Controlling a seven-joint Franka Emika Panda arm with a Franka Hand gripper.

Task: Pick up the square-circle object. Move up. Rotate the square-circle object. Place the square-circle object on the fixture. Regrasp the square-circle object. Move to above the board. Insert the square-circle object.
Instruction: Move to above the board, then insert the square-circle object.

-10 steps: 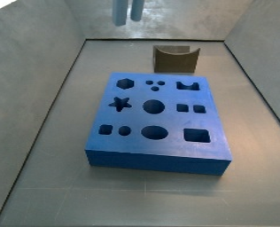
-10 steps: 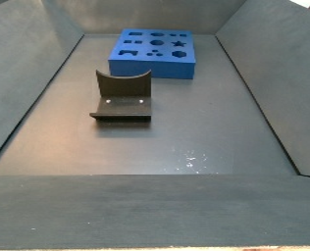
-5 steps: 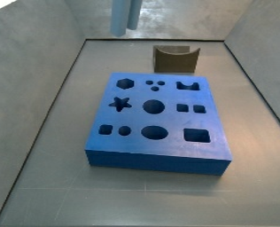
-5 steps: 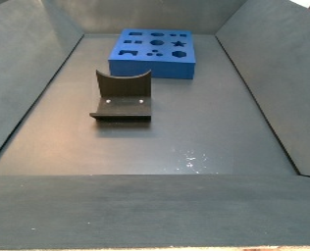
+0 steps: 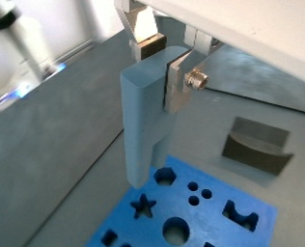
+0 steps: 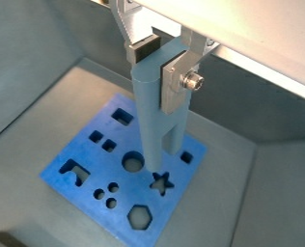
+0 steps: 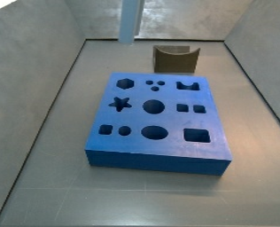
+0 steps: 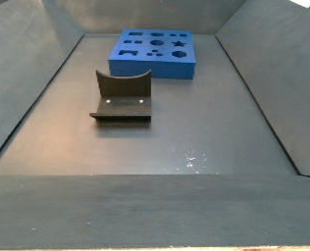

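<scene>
The board (image 7: 157, 123) lies flat on the grey floor, its top pierced with shaped holes: a star, a hexagon, circles, squares and an oval. In a side view it fills the middle of the scene; in the other it sits at the far end (image 8: 155, 53), with the fixture in front of it. In both wrist views it is seen from above, below the hanging peg (image 5: 181, 217) (image 6: 91, 174).

The fixture (image 8: 121, 96) stands on the floor nearer than the board in a side view, empty, its notched upright wall facing the camera. In the other side view it shows beyond the far edge of the board (image 7: 175, 58), apart from it. A wrist view catches it off to one side of the board (image 5: 259, 146).

The peg (image 5: 144, 121), a long light blue-grey bar, hangs upright in the air above the board, its lower end clear of the surface. In a side view only its lower part enters at the top edge (image 7: 129, 19), above the far left of the board. In a wrist view its lower end hangs over the holes in the board's middle (image 6: 158, 116).

The gripper (image 5: 166, 66) is closed on the top of the peg, the silver fingers (image 6: 183, 75) pressed against its sides.
</scene>
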